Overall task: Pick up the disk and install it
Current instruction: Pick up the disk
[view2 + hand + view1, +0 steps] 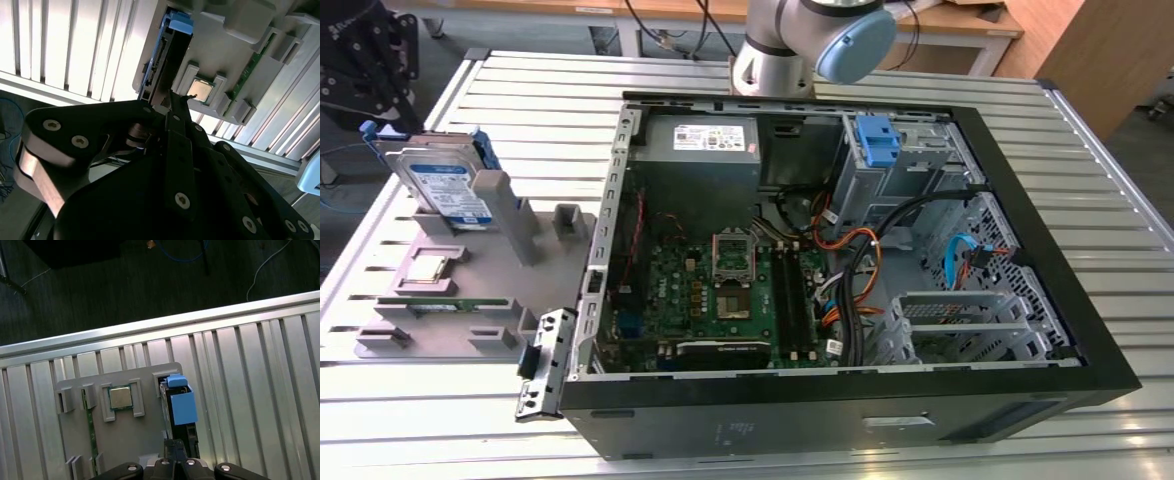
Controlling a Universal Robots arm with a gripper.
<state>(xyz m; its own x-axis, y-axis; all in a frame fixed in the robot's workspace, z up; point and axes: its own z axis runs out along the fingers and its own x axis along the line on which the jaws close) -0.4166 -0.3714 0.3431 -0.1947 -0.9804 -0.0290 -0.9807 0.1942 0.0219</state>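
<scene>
The disk (447, 185) stands on edge in a slot of the grey fixture (494, 290) at the exterior view's left, its white-and-blue label showing between blue carrier rails. My black gripper (367, 75) hangs at the far left, up behind the disk. In both wrist views I look along the disk's thin edge (180, 407) (170, 60). The gripper (175, 447) (172, 95) has its fingers together with nothing between them, just short of the disk's near end.
The fixture (145, 435) also holds a small square CPU chip (427, 268) (120, 397) (200, 90) and a green memory stick (434, 305). The open computer case (854, 400) lies in the middle of the slatted metal table (520, 80), with a blue bracket (878, 140) in its drive bay.
</scene>
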